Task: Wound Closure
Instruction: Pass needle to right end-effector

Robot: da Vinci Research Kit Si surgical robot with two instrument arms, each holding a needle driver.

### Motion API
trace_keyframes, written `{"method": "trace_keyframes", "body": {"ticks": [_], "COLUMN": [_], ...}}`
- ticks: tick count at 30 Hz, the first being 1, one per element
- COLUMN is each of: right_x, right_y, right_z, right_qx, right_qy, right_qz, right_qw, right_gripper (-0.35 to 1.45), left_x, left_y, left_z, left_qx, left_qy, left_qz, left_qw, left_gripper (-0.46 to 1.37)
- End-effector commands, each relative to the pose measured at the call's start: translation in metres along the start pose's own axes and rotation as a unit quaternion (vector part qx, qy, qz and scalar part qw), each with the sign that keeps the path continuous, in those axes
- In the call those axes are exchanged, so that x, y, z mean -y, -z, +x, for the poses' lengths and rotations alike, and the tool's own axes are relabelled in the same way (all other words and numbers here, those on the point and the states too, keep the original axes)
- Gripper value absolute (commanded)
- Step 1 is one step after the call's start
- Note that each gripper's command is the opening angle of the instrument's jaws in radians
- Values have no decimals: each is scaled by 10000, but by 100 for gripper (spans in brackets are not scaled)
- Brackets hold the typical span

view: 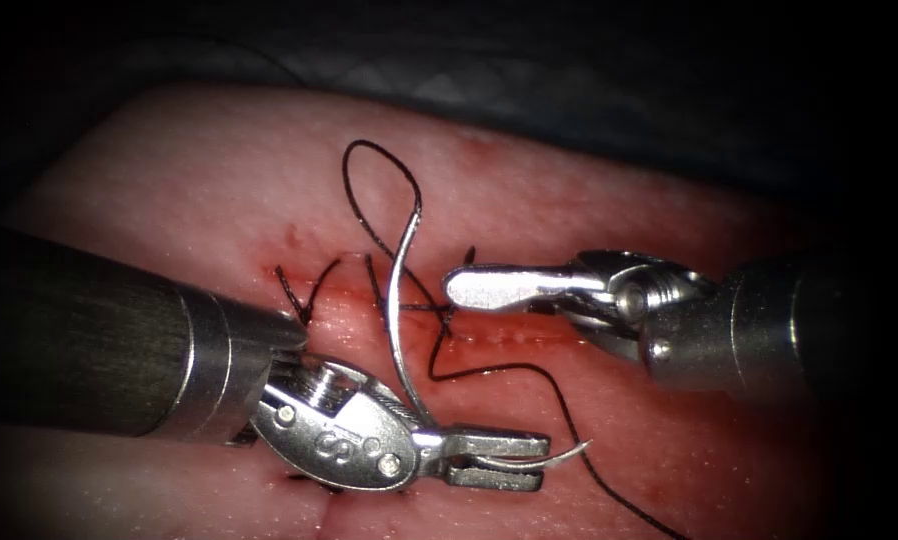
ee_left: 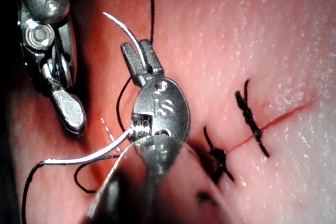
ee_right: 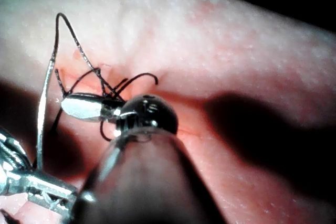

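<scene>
Below the cut, toward the near edge of the tissue (view: pixel 589 190), the needle (view: pixel 401 330) is clear of the flesh and clamped in the left tool (view: pixel 494 458); its jaws are together on the curve near the pointed end, so the tip juts just past them to the right while the long body arches up over the cut (view: pixel 529 335) to the swaged end; from there the thread (view: pixel 364 190) rises in a loop above the cut, comes back down among the stitches (view: pixel 299 290) already tied across the wound, and trails off lower right; the right tool (view: pixel 484 288) hovers just above the cut, right of the needle, holding nothing, its jaws looking closed together; red fluid (view: pixel 389 300) stains the wound edges. My judgement of the risks: the grip sits so near the point that the needle could swivel or slip in the jaws under any load; the slack loop lies close to the right tool and could snag on it or tangle with the tied stitches; the free tip lies low over the tissue and might scratch it.
</scene>
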Motion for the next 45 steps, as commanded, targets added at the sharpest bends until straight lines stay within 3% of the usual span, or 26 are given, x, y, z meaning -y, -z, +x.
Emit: {"method": "trace_keyframes", "body": {"ticks": [1,4,6,8,10,11,14,21,25,33,45], "right_x": [0,0,1,1,2,2,2,4,6,6,5], "right_y": [2,8,11,13,13,13,11,10,6,-11,-22], "right_z": [1,3,4,5,5,5,6,10,12,16,14], "right_qx": [16,38,46,64,37,7,-55,-287,-325,-492,-606], "right_qy": [0,-6,-9,-14,-16,-18,-26,-60,-72,-16,148], "right_qz": [-5,7,12,5,40,72,156,416,417,420,383], "right_qw": [10000,10000,10000,10000,10000,10000,9999,9987,9986,9979,9973], "right_gripper": [-35,-35,-15,23,94,114,135,145,145,127,125], "left_x": [1,3,3,3,4,4,4,5,7,7,4], "left_y": [0,0,0,0,0,0,0,1,1,0,-2], "left_z": [0,-1,-1,-1,-1,-1,-1,-2,-3,-3,0], "left_qx": [-32,-136,-245,-445,-678,-813,-1059,-1520,-1561,-1588,-1614], "left_qy": [-64,-166,-232,-302,-372,-406,-502,-702,-726,-802,-787], "left_qz": [-63,-159,-191,-233,-222,-236,-318,-366,-339,-225,-142], "left_qw": [10000,9996,9992,9983,9968,9956,9926,9852,9845,9838,9836], "left_gripper": [-35,-35,-35,-35,-35,-35,-35,-35,-35,-35,-35]}}
